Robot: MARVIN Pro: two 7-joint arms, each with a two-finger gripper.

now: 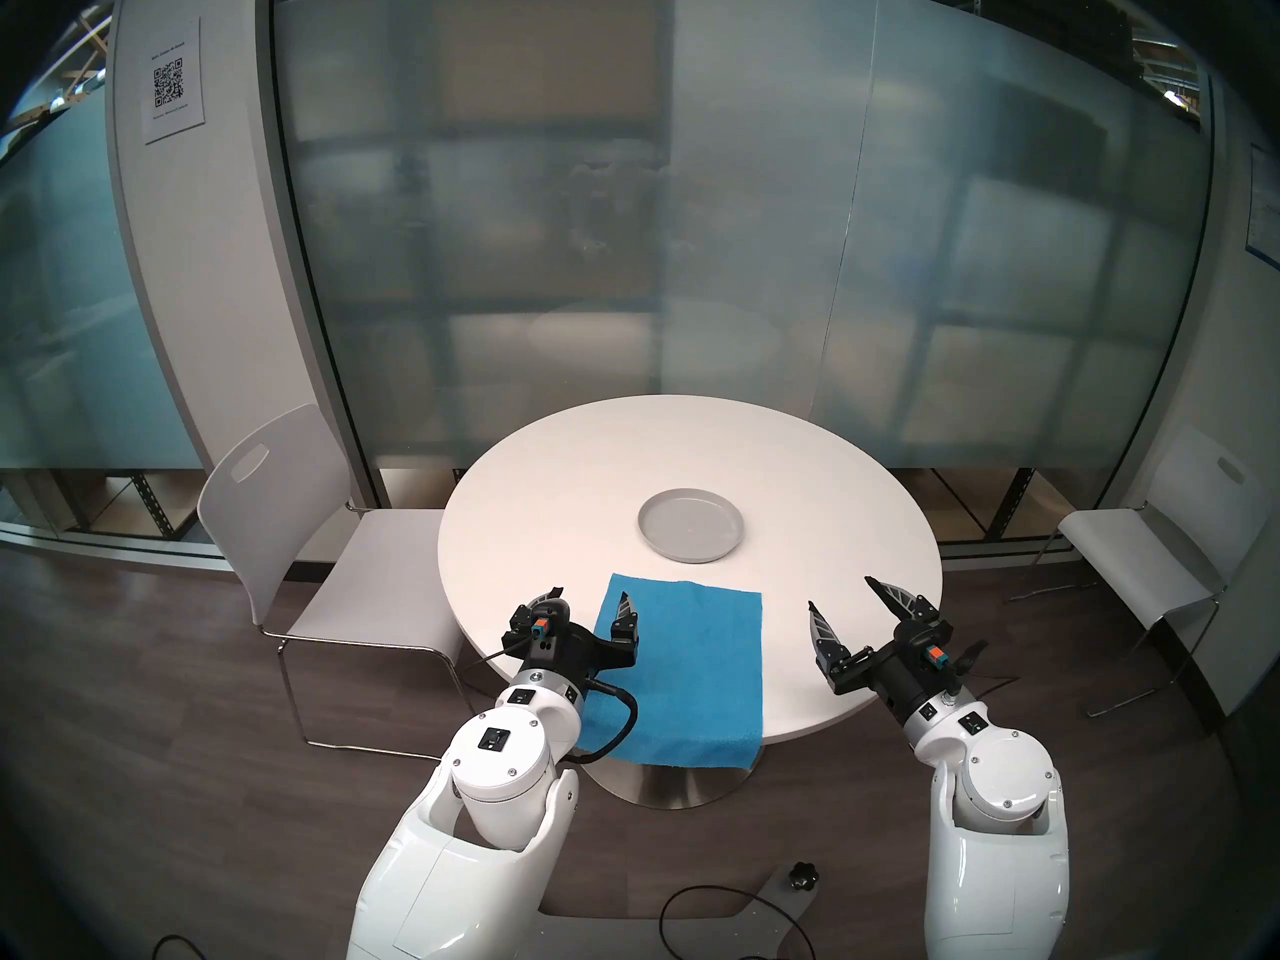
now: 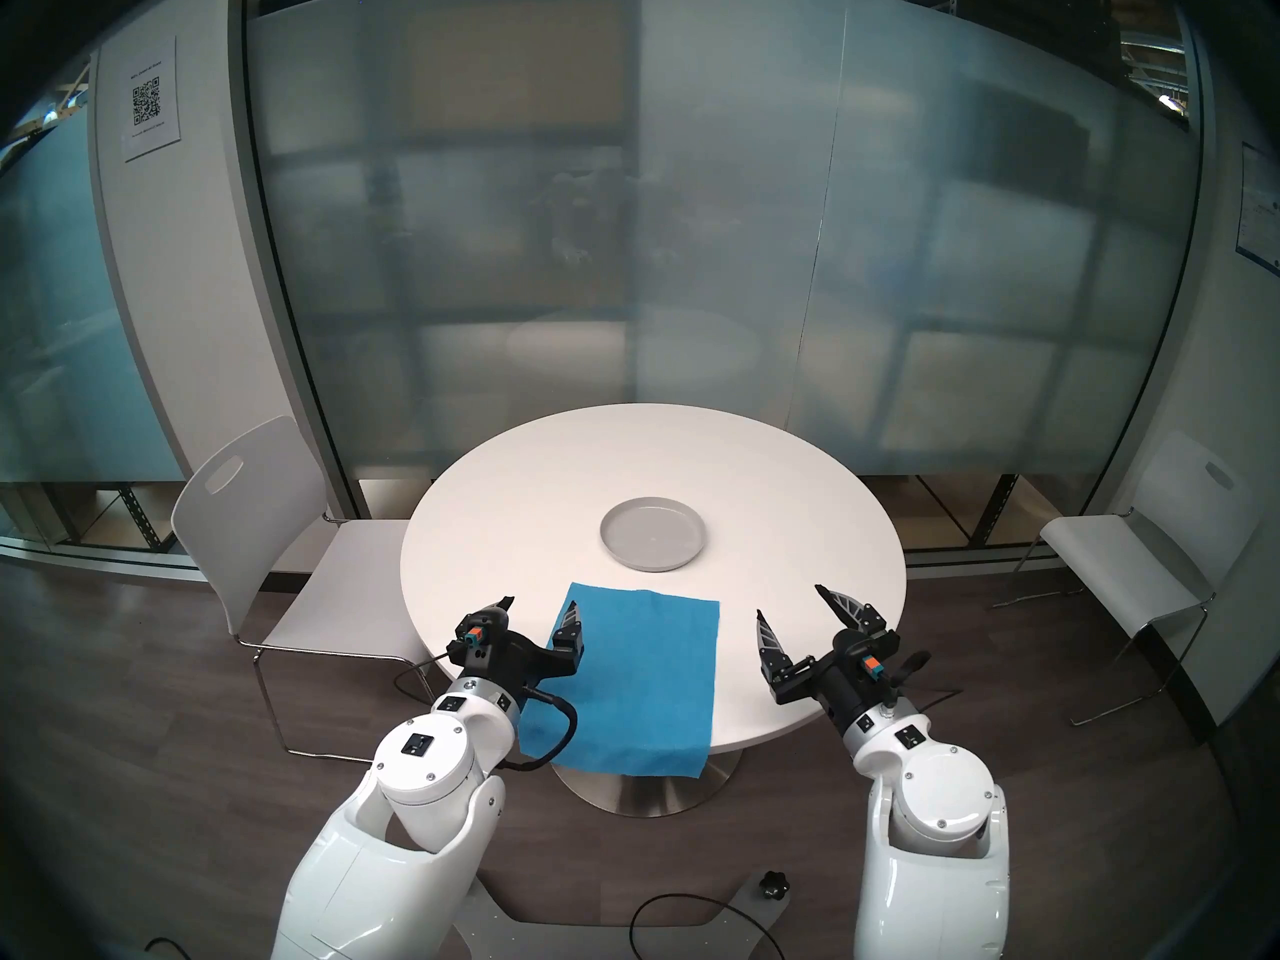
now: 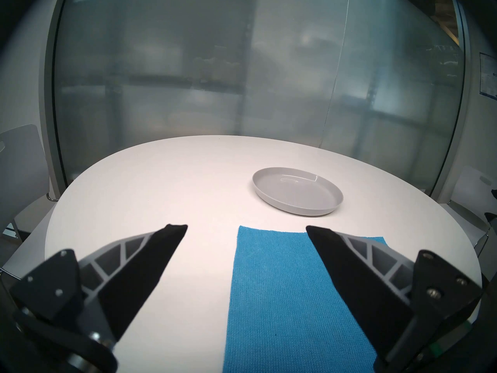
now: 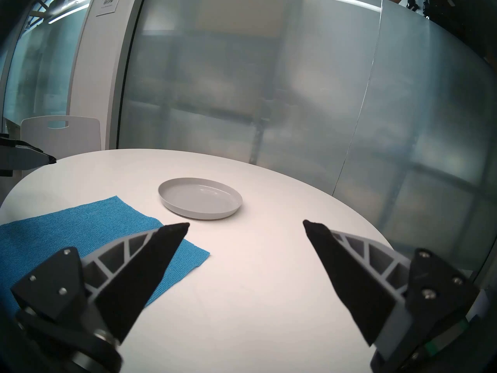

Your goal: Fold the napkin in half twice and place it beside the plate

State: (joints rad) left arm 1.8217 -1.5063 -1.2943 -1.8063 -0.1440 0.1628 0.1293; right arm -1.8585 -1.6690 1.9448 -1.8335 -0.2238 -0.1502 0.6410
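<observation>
A white sheet with a QR code [image 1: 171, 79] is hanging on the pale wall panel far left of the table [image 1: 554, 480], and a white chair [image 1: 305, 557] is standing just beside the table's left edge, on dark wood-look flooring. Behind the table a curved frosted-glass wall [image 1: 692, 245] is filling the background, with blurred shelving showing through it.

The left gripper [image 1: 590, 593] is hovering over the table's near-left part with its fingers spread wide and nothing between them; one finger is hanging over bare tabletop, the other over the napkin [image 1: 692, 668]. The napkin is lying flat and unfolded on the near part of the round white table, its near edge drooping over the table's rim above the metal pedestal base [image 1: 665, 789]. The plate [image 1: 690, 526] is sitting empty near the table's middle, just beyond the napkin's far edge and apart from it.

The right gripper [image 1: 839, 591] is hovering over the table's near-right part, its fingers likewise spread wide and gripping nothing, clear of the napkin. On the floor in front of the table a black knob [image 1: 1009, 895] and a looping black cable [image 1: 699, 920] are lying by a grey base plate. A second white chair [image 1: 1150, 557] is standing well to the table's right.
</observation>
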